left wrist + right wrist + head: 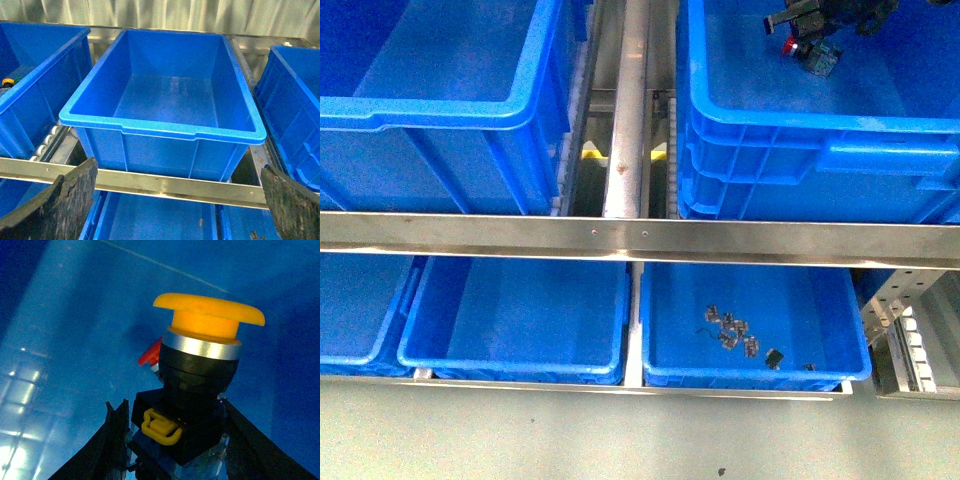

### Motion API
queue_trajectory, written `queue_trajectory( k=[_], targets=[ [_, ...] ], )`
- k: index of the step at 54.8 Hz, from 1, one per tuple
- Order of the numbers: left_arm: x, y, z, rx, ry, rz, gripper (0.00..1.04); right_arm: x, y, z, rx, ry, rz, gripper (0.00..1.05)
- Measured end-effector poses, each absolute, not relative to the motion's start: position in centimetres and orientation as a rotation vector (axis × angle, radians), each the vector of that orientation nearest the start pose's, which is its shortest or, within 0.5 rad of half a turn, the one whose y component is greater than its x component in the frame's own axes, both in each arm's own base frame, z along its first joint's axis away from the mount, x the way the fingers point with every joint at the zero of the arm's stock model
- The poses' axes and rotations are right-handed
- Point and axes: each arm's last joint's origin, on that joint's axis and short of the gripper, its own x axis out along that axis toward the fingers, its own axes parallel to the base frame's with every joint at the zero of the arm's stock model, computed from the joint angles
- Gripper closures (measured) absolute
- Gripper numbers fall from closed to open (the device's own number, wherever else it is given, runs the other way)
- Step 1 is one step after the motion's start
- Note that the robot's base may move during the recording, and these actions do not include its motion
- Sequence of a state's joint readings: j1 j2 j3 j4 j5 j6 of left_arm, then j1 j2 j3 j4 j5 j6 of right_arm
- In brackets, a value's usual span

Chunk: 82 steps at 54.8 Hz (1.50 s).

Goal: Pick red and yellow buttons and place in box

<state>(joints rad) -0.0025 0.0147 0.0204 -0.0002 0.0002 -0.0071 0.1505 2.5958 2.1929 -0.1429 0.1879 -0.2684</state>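
Right gripper [802,28] is clamped on the body of the yellow button [200,385] and hangs over the box [820,130], inside its rim. The red button [150,354] shows just behind the yellow one, seemingly already lying in the box. Step in hand: placing button 2. Next move: lower, then release. Left gripper [175,200] holds nothing, jaws apart.

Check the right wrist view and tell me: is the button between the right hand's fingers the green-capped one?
No, the push-button switch held by the right hand has a yellow mushroom cap on a black body.
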Motion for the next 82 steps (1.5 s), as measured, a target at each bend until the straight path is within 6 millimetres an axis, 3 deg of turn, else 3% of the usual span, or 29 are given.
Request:
queue_trajectory(
  k=[6,13,19,24,30,36,42,46,51,55,59,64,73,82],
  targets=[
    [9.7,0.0,16.9,-0.007,-0.006,-0.003,0.08,57.2,8.1,14.2,-0.362,0.581,0.039,0.63],
    [9.7,0.0,16.9,-0.007,-0.006,-0.003,0.08,56.9,8.1,13.5,-0.373,0.577,0.019,0.37],
    [9.7,0.0,16.9,-0.007,-0.006,-0.003,0.08,56.3,8.0,13.7,-0.377,0.539,0.015,0.22],
    [9.7,0.0,16.9,-0.007,-0.006,-0.003,0.08,54.9,7.7,14.7,-0.400,0.497,0.058,0.07],
    [9.7,0.0,16.9,-0.007,-0.006,-0.003,0.08,52.5,7.1,16.9,-0.424,0.431,0.111,0.07],
    [9.7,0.0,16.9,-0.007,-0.006,-0.003,0.08,48.4,6.2,19.9,-0.409,0.344,0.161,0.06],
    [9.7,0.0,16.9,-0.007,-0.006,-0.003,0.08,42.2,5.6,22.3,-0.367,0.280,0.234,0.06],
    [9.7,0.0,16.9,-0.007,-0.006,-0.003,0.08,38.4,5.2,22.7,-0.324,0.266,0.253,0.06],
    [9.7,0.0,16.9,-0.007,-0.005,-0.002,0.08,31.0,4.2,22.4,-0.200,0.287,0.247,0.06],
    [9.7,0.0,16.9,-0.007,-0.006,-0.003,0.08,26.4,3.0,21.8,-0.103,0.332,0.178,0.06],
    [9.7,0.0,16.9,-0.007,-0.006,-0.002,0.08,23.3,2.1,21.5,-0.012,0.328,0.115,0.06],
    [9.7,0.0,16.9,-0.007,-0.006,-0.003,0.08,22.4,1.7,22.2,0.047,0.286,0.087,0.06],
    [9.7,0.0,16.9,-0.007,-0.006,-0.002,0.08,20.7,1.4,20.5,0.018,0.033,0.005,0.36],
    [9.7,0.0,16.9,-0.007,-0.006,-0.003,0.08,18.6,0.3,19.7,0.007,0.004,0.008,0.67]
  ],
)
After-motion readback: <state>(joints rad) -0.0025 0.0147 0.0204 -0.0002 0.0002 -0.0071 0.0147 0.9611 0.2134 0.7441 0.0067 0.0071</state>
